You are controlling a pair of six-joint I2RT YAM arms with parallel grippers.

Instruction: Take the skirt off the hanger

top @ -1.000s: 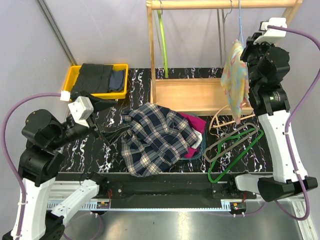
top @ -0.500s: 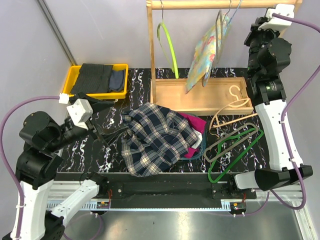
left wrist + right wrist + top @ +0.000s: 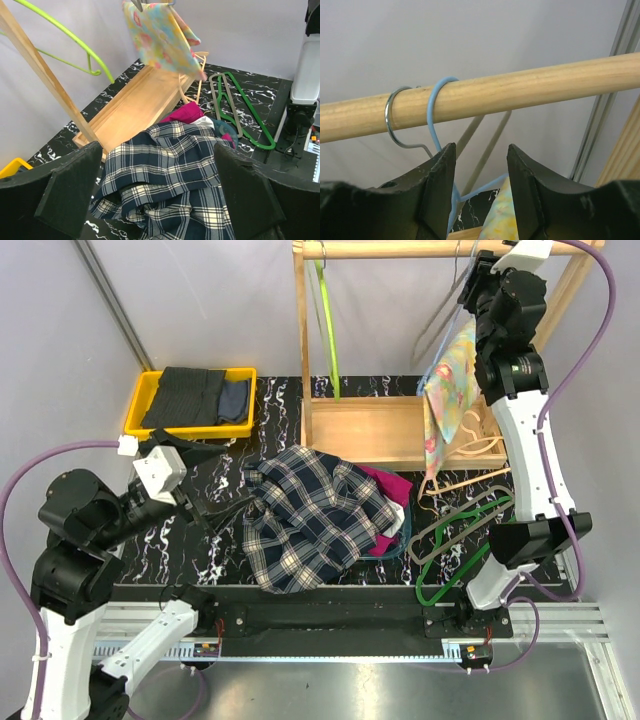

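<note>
The skirt, pastel floral cloth, hangs from a light-blue hanger whose hook sits over the wooden rail at the rack's right end. My right gripper is up at the rail, open, with the hanger's neck running just inside its left finger and the skirt's top edge below. In the top view the right gripper is right of the hanger. My left gripper stands open high to the left of a plaid garment, and the skirt shows far beyond it.
A plaid and magenta pile of clothes lies mid-table. A yellow bin of dark clothes sits back left. A green hanger and a metal hanger hook hang on the rail. Loose hangers lie at the right, by the rack's wooden base.
The right arm moved back to the rail with the hanger and skirt, which swung left and back. Its jaws went from shut to open. The left arm barely shifted.
</note>
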